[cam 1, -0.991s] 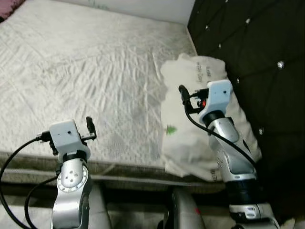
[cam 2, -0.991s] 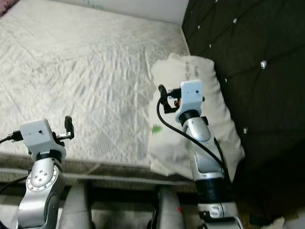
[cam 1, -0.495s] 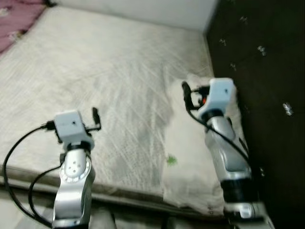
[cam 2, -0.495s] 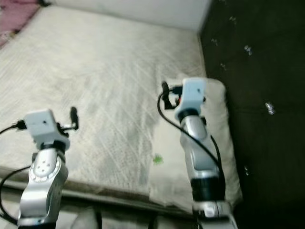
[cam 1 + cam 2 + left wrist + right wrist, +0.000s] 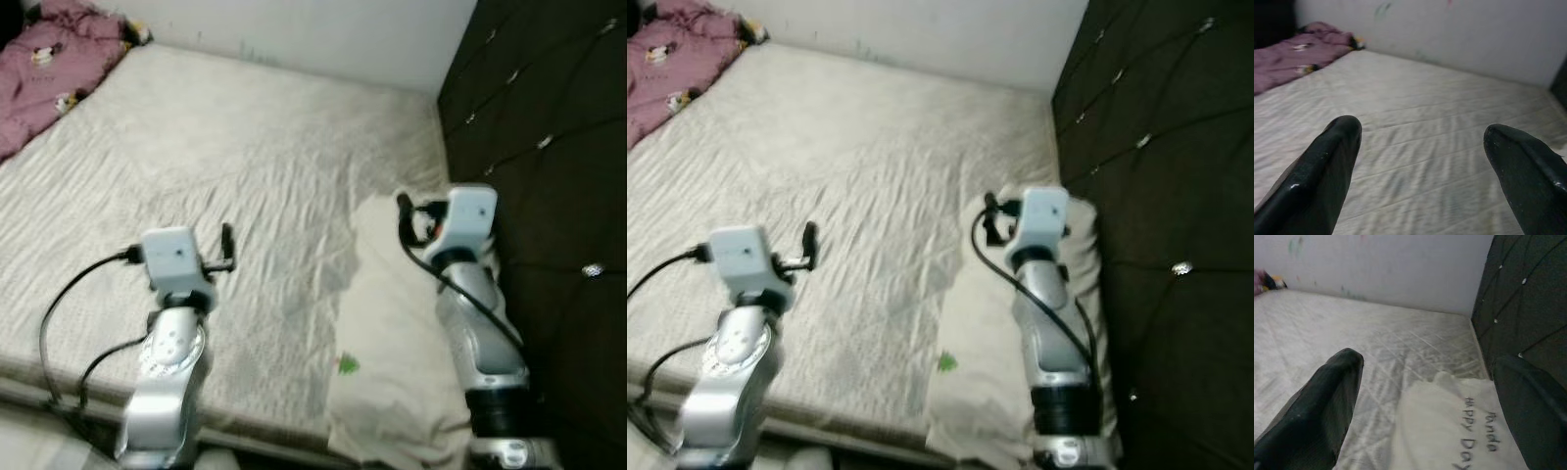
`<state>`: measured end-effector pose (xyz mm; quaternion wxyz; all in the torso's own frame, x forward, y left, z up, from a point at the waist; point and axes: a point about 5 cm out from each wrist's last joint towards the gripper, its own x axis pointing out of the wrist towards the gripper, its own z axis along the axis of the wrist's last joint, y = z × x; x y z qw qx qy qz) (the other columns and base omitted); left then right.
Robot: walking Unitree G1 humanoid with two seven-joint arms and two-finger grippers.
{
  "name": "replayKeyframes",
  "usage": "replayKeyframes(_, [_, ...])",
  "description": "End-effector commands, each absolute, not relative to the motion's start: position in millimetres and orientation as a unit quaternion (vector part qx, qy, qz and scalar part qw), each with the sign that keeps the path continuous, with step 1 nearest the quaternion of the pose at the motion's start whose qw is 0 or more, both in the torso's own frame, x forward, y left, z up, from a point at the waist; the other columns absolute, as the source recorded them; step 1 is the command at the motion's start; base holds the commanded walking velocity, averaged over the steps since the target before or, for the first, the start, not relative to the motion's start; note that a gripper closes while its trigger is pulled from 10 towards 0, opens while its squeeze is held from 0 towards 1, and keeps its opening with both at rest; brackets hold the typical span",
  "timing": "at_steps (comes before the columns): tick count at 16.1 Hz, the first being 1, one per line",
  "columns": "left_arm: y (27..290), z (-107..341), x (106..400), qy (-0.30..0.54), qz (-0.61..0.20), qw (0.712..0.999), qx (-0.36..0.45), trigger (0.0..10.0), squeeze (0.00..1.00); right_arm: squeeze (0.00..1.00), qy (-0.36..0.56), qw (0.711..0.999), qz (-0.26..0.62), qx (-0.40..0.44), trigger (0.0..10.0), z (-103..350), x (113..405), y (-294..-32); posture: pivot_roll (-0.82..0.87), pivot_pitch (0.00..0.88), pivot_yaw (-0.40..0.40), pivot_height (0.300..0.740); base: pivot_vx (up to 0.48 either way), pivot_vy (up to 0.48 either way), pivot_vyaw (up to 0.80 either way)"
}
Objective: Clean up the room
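At the far left corner of the bed (image 5: 245,157) lies a purple blanket (image 5: 49,69), cut off by the picture edge; its small prints are too blurred to read. My left hand (image 5: 1422,142) hangs over the bare mattress, fingers spread apart and holding nothing. My right hand (image 5: 1425,382) is also released, above the white pillow (image 5: 1449,431), which lies by the dark padded headboard (image 5: 549,147). The pillow's far end is hidden behind my right arm.
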<state>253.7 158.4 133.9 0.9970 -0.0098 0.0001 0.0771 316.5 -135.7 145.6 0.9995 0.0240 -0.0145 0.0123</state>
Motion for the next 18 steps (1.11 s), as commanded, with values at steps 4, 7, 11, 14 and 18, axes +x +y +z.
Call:
replayKeyframes(4, [161.7, 129.7, 252.8, 0.008, 0.080, 0.996, -0.025, 10.0, 0.00, 0.00, -0.025, 0.999, 0.034, 0.024, 10.0, 152.3, 319.1, -126.7, 0.09, 0.000, -0.055, 0.740, 0.000, 0.240, -0.52])
replayKeyframes(7, [161.7, 129.7, 252.8, 0.008, 0.080, 0.996, -0.025, 10.0, 0.00, 0.00, -0.025, 0.999, 0.034, 0.024, 10.0, 152.3, 319.1, -126.7, 0.09, 0.000, -0.055, 0.740, 0.000, 0.480, -0.80])
replayKeyframes(11, [161.7, 129.7, 252.8, 0.008, 0.080, 0.996, -0.025, 10.0, 0.00, 0.00, -0.025, 0.999, 0.034, 0.024, 10.0, 152.3, 319.1, -126.7, 0.09, 0.000, -0.055, 0.740, 0.000, 0.480, -0.80])
replayKeyframes(14, [161.7, 129.7, 252.8, 0.008, 0.080, 0.996, -0.025, 10.0, 0.00, 0.00, -0.025, 0.999, 0.034, 0.024, 10.0, 152.3, 319.1, -126.7, 0.09, 0.000, -0.055, 0.740, 0.000, 0.480, -0.80])
replayKeyframes(18, [161.7, 129.7, 252.8, 0.008, 0.080, 0.996, -0.025, 10.0, 0.00, 0.00, -0.025, 0.999, 0.034, 0.024, 10.0, 152.3, 319.1, -126.7, 0.09, 0.000, -0.055, 0.740, 0.000, 0.480, -0.80])
